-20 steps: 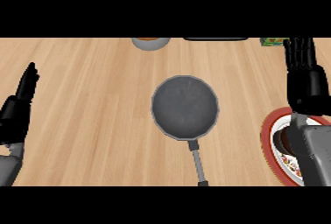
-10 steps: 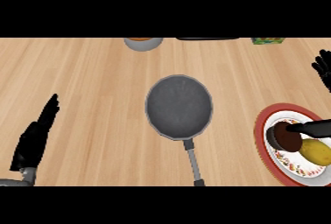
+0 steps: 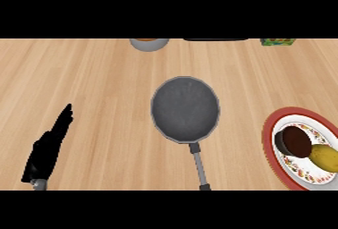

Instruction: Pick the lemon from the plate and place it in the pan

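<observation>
At the lower left, the left hand (image 3: 48, 152) rests edge-on above the wooden counter (image 3: 86, 80), its fingers straight and together, pointing away from the robot and holding nothing. The right hand shows nowhere in the head view.

At the lower right lies a red-rimmed plate (image 3: 272, 134) with a patterned white inner band, partly cut by the right edge of the view. On it sits the lemon (image 3: 325, 157), yellow and rounded, at the plate's right side. Just beside it to the left, and seemingly touching it, is a dark brown round thing (image 3: 293, 142); what it is cannot be made out.

In the middle of the counter lies the grey pan (image 3: 185, 108), with nothing in it, its handle (image 3: 199, 165) running toward the robot. The pan is apart from the plate, to its left.

At the far edge, a grey bowl (image 3: 149, 43) stands left of centre, a dark flat object (image 3: 217, 39) beside it to the right, and a green box (image 3: 278, 42) further right, all cut off by the top of the view.
</observation>
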Robot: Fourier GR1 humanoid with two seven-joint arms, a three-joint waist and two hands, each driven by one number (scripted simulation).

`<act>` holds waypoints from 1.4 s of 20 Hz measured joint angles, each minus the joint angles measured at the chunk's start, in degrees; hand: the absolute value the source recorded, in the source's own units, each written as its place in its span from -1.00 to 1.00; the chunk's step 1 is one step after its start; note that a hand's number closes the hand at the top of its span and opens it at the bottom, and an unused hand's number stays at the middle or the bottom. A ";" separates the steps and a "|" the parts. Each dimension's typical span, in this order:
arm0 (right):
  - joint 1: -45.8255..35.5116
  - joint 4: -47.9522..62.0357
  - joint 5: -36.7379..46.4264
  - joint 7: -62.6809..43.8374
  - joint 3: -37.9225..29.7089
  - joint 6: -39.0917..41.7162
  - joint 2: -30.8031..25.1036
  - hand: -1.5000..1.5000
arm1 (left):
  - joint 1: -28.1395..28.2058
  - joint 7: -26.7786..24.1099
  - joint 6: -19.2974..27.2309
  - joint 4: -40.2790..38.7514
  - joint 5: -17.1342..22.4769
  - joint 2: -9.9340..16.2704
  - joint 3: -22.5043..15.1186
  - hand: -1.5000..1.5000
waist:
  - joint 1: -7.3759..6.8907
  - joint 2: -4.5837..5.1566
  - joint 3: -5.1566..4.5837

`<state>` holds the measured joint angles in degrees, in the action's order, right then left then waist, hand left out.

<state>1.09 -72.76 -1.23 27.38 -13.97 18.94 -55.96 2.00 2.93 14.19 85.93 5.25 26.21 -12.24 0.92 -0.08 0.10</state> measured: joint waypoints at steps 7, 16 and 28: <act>0.86 -3.64 8.08 1.81 3.71 5.29 -7.38 -1.00 | 0.27 1.66 -0.20 1.86 -1.53 -0.80 -1.01 0.00 | -0.85 0.02 -0.11; 2.29 -17.18 14.03 -9.44 7.47 9.95 -6.79 -1.00 | 1.12 2.59 -0.77 3.28 -3.04 -2.00 0.07 0.00 | -0.75 -0.03 -0.15; 0.87 -30.30 23.12 -28.94 14.90 17.60 -3.41 -1.00 | 1.96 3.68 -2.84 4.58 -4.48 -3.17 1.30 0.00 | -1.10 0.02 -0.13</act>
<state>1.96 -103.07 21.89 -1.56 0.94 36.54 -59.37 3.97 6.61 11.35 90.51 0.77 23.04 -10.94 -0.17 -0.07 -0.03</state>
